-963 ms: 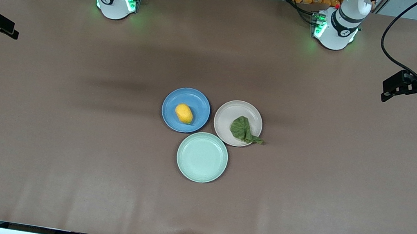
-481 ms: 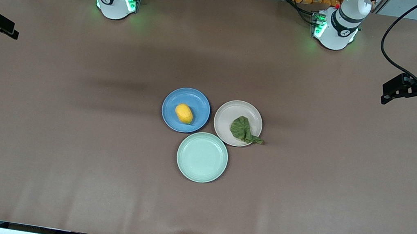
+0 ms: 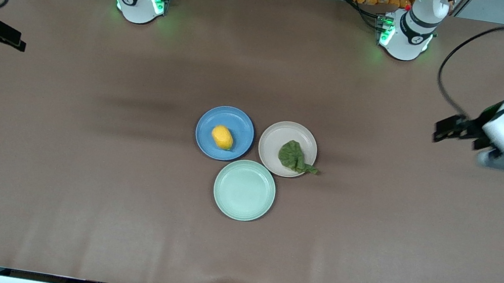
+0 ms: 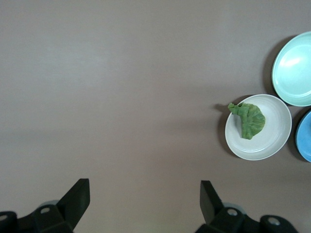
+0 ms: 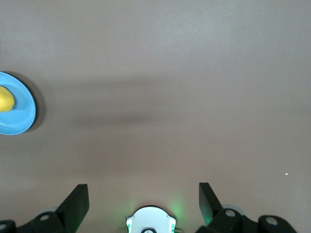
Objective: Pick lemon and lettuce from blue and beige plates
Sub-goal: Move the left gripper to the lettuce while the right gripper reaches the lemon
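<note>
Left gripper (image 4: 141,204) is spread wide and empty over bare brown table (image 3: 369,229) at the left arm's end; right gripper (image 5: 143,206) likewise at the right arm's end. Small yellow oval lemon (image 3: 222,137) is seen on the round blue plate (image 3: 240,122), dark green wrinkled lettuce (image 3: 293,156) on the beige plate (image 3: 280,138), stem overhanging its rim. Risk: the plate could be dragged by the snagged leaf, or the lemon rolled off.

The table (image 3: 79,160) has a matt brown cover. The lettuce (image 3: 293,156) looks wrinkled; the blue plate (image 3: 242,125), beige plate (image 3: 277,138) and mint-green plate (image 3: 244,190) look smooth and matt.

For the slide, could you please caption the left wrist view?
Open left tool over bare table, lettuce on the beige plate ahead.
</note>
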Action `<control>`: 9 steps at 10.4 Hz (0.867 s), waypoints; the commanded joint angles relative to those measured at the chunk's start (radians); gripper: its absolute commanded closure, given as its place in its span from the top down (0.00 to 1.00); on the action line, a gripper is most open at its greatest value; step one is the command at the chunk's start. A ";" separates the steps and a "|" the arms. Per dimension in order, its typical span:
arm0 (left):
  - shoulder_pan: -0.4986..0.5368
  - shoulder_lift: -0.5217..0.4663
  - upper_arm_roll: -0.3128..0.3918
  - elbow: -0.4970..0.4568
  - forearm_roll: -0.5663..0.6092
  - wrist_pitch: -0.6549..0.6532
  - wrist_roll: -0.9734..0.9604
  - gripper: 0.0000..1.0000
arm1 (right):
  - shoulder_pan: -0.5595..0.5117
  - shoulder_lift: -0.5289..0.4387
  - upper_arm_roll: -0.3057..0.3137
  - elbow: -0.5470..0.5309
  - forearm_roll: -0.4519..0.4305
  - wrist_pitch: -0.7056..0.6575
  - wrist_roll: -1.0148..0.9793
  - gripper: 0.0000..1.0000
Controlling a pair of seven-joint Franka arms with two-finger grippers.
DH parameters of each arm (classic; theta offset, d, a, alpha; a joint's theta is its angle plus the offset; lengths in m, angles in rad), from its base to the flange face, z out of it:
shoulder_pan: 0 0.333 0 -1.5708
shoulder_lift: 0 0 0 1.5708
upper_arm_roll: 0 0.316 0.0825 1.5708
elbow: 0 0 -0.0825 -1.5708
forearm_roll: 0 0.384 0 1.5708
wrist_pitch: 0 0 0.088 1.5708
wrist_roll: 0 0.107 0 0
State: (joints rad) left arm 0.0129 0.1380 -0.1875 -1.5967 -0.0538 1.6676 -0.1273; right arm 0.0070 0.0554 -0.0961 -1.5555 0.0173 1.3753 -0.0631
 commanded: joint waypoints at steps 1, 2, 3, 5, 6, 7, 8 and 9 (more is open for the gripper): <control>-0.049 0.079 -0.012 -0.037 -0.021 0.087 -0.119 1.00 | -0.001 0.087 0.009 0.028 0.009 -0.015 0.008 1.00; -0.092 0.119 -0.012 -0.037 -0.021 0.110 -0.230 1.00 | 0.005 0.109 0.009 0.028 0.029 -0.013 0.005 1.00; -0.129 0.162 -0.012 -0.037 -0.017 0.138 -0.312 1.00 | 0.025 0.145 0.009 0.028 0.082 0.007 0.012 1.00; -0.200 0.247 -0.012 -0.035 -0.012 0.219 -0.467 1.00 | 0.062 0.217 0.009 0.026 0.113 0.118 0.014 1.00; -0.238 0.286 -0.012 -0.034 -0.009 0.260 -0.539 1.00 | 0.086 0.248 0.009 0.026 0.122 0.151 0.014 1.00; -0.266 0.326 -0.012 -0.034 -0.008 0.303 -0.610 1.00 | 0.115 0.279 0.009 0.026 0.122 0.174 0.014 1.00; -0.298 0.366 -0.010 -0.032 -0.006 0.343 -0.668 1.00 | 0.146 0.306 0.009 0.026 0.122 0.189 0.014 1.00; -0.336 0.403 -0.007 -0.032 0.020 0.380 -0.728 1.00 | 0.177 0.331 0.009 0.022 0.124 0.233 0.014 1.00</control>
State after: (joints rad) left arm -0.2768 0.4899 -0.2052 -1.6475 -0.0569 2.0072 -0.7709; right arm 0.1474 0.3464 -0.0837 -1.5552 0.1321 1.5812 -0.0623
